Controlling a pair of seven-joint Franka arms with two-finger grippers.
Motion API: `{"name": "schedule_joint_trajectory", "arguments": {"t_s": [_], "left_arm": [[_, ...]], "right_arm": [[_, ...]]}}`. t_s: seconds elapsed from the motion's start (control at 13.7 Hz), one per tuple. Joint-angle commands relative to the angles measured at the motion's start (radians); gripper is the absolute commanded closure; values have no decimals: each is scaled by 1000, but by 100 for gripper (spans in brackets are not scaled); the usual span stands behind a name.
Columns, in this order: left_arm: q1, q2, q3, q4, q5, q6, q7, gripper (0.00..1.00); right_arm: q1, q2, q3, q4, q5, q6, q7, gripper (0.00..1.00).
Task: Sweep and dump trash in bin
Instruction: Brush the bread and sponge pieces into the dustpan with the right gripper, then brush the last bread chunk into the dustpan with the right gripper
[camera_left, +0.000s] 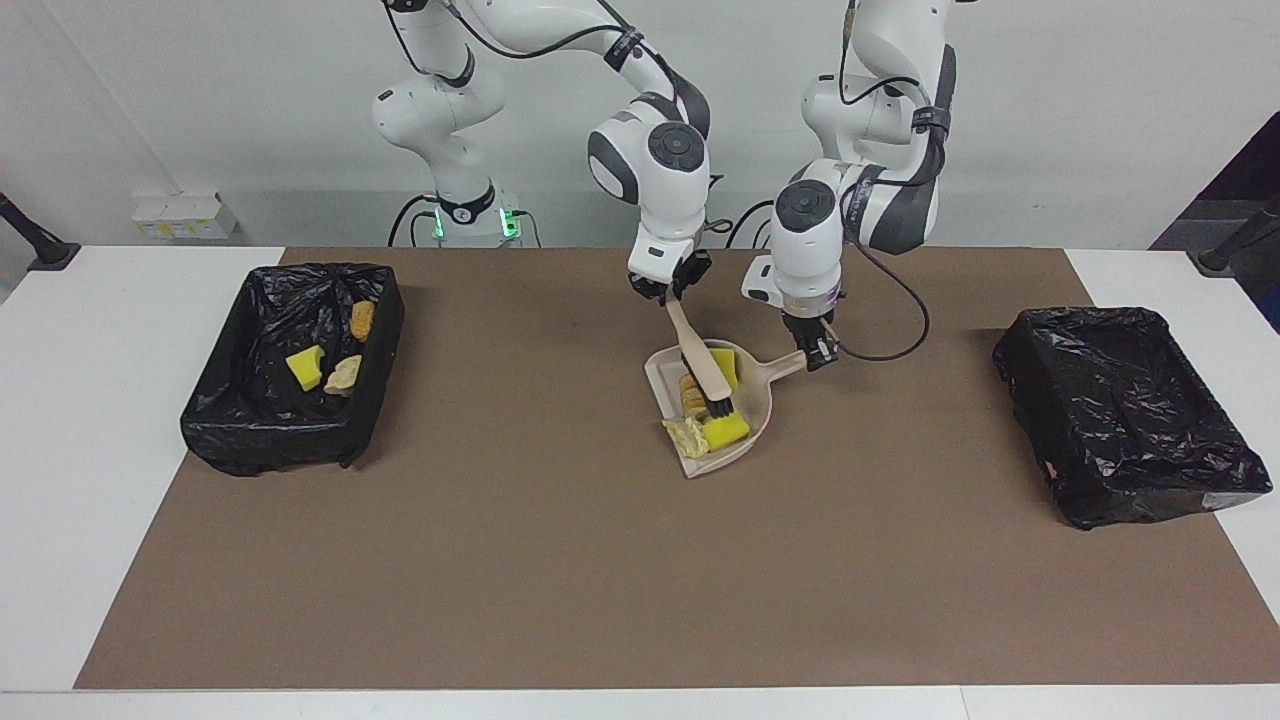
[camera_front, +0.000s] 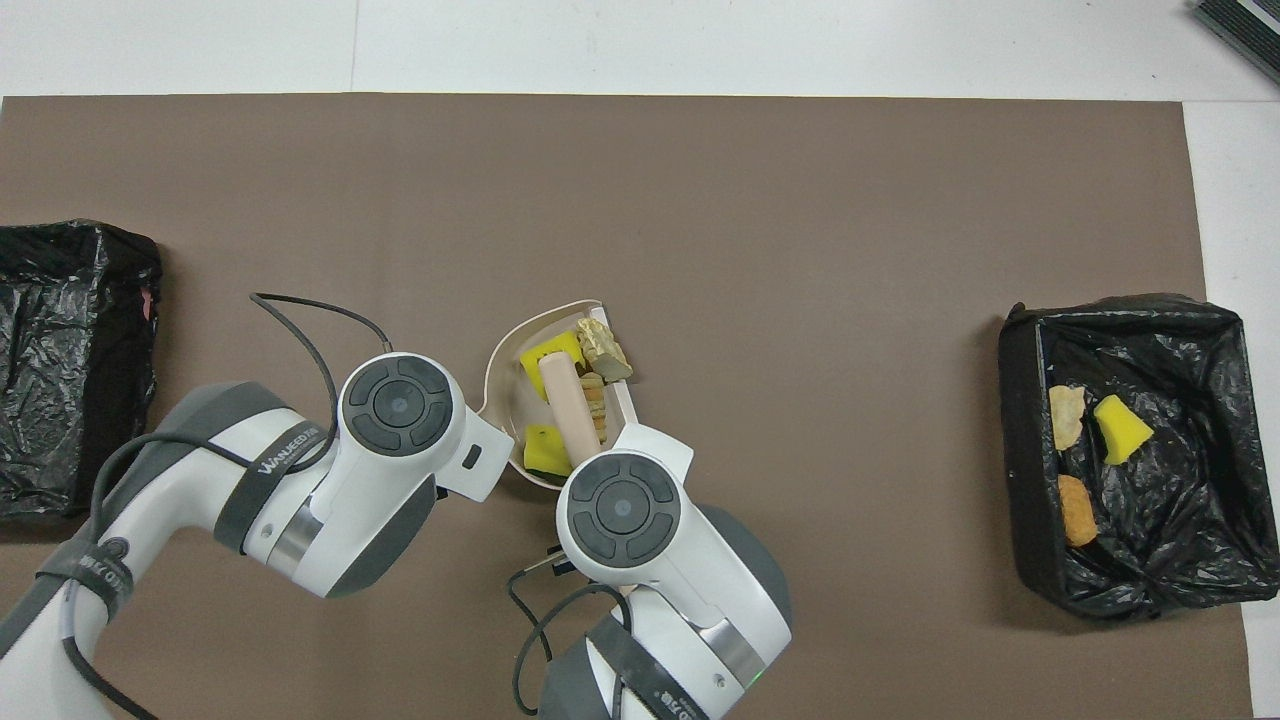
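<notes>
1. trash (camera_left: 705, 410) sits in the dustpan (camera_left: 757, 405), mid-mat, well in from every edge; one tan lump (camera_front: 604, 350) rides the pan's lip.
2. right gripper (camera_left: 672, 290) is pinched on the brush (camera_left: 702, 372), bristles down among the pieces.
3. left gripper (camera_left: 818, 352) is clamped on the pan's handle, so i judge the dump is the left arm's job.
4. pan mouth faces the bin (camera_left: 292, 365) at the right arm's end; the other bin (camera_left: 1125, 410) lies at the handle's end.
</notes>
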Motion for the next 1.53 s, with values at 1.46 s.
{"name": "schedule_joint_trajectory", "arguments": {"t_s": [1.46], "left_arm": [[29, -1, 0, -18, -104, 29, -110, 100]], "right_arm": [[-365, 259, -11, 180, -241, 51, -275, 100]]}}
